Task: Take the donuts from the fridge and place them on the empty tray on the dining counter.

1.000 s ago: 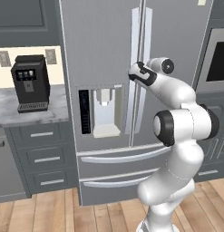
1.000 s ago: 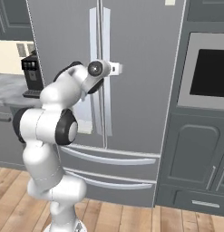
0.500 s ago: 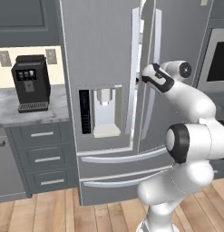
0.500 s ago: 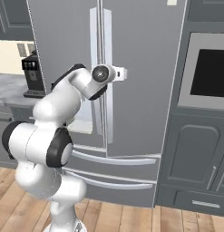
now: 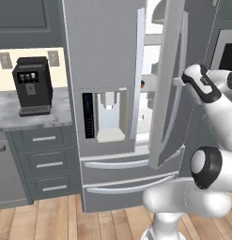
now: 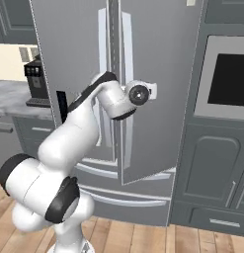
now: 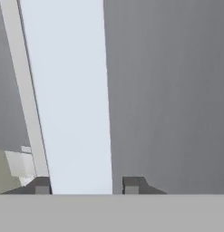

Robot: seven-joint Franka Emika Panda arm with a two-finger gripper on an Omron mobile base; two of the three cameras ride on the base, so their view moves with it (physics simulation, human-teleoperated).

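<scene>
The tall grey-steel French-door fridge (image 5: 108,70) has its right door (image 5: 166,84) swung partly open, showing white shelves inside. The donuts cannot be made out there, only a small dark speck on a shelf. In the hand view the jaws (image 7: 86,185) straddle the pale vertical door handle (image 7: 68,99), tips standing at its edges; whether they grip it I cannot tell. The door could drift back if released now, or the arm could clip its edge when reaching in.
</scene>
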